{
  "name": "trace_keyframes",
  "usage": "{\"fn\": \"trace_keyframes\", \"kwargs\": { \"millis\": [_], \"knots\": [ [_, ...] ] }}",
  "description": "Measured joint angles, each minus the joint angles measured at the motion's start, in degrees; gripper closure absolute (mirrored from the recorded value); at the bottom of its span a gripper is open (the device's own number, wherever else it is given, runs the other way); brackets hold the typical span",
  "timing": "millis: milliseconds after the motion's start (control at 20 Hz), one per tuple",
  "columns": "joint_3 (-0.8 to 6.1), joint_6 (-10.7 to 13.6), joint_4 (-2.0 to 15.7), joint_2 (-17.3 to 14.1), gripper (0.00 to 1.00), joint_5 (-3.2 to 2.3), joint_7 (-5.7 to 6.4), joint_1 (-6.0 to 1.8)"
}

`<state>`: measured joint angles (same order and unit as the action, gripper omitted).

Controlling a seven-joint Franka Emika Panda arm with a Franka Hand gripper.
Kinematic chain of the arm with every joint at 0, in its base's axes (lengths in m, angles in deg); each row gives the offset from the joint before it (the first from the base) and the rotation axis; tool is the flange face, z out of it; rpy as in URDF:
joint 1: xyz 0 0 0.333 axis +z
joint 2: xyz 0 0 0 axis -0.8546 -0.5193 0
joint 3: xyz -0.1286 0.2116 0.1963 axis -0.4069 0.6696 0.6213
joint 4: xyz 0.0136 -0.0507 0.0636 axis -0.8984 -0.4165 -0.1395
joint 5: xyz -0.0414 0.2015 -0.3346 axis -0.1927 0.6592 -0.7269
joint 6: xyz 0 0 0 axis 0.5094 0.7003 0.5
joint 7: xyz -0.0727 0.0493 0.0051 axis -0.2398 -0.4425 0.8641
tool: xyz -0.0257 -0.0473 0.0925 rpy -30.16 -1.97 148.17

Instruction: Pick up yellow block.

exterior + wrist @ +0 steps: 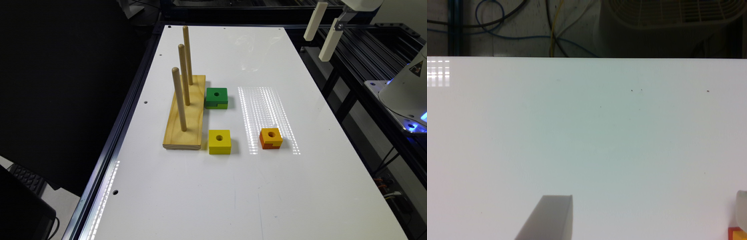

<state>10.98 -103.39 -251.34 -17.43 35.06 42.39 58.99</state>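
Sitting flat on the white worktop (206,186), the yellow block (220,141) has its round hole facing up and nothing touching it. It lies just beside the near end of the wooden peg base (185,113), on the exterior view's right of it. That base carries three upright pegs (179,99) in a row, all bare, with no block threaded on any of them. The green block (217,98) lies farther back, also just beside the base, and apart from the yellow block. The orange block (271,138) lies to the exterior view's right of the yellow block, with a gap between them, in a patch of reflected light.

The end effector (321,30) hangs high above the far right edge of the worktop, well apart from all three blocks. Its two pale fingers (330,40) stand spread apart, holding nothing. In the wrist view one finger (549,218) shows over bare worktop, and a corner of the orange block (737,233) shows at the frame's edge.
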Motion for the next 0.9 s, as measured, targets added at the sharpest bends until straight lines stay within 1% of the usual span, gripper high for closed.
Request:
{"fn": "trace_keyframes", "kwargs": {
  "millis": [200, 350, 500, 700, 800, 900],
  "knots": [
    [0.13, -0.06, 0.35, -0.08, 0.0, 0.03, 0.01, 0.0],
    [0.13, -0.11, 0.97, -0.38, 0.0, 0.03, 0.01, 0.0],
    [0.13, -0.49, 1.85, -1.39, 0.0, 0.03, 0.01, -0.01],
    [0.16, -2.93, 3.24, -4.54, 0.0, 0.03, 0.02, -0.01],
    [0.21, -4.0, 4.4, -6.73, 0.0, 0.03, 0.03, -0.01],
    [0.3, -4.56, 5.65, -8.58, 0.0, 0.03, 0.08, -0.01]
  ]
}}
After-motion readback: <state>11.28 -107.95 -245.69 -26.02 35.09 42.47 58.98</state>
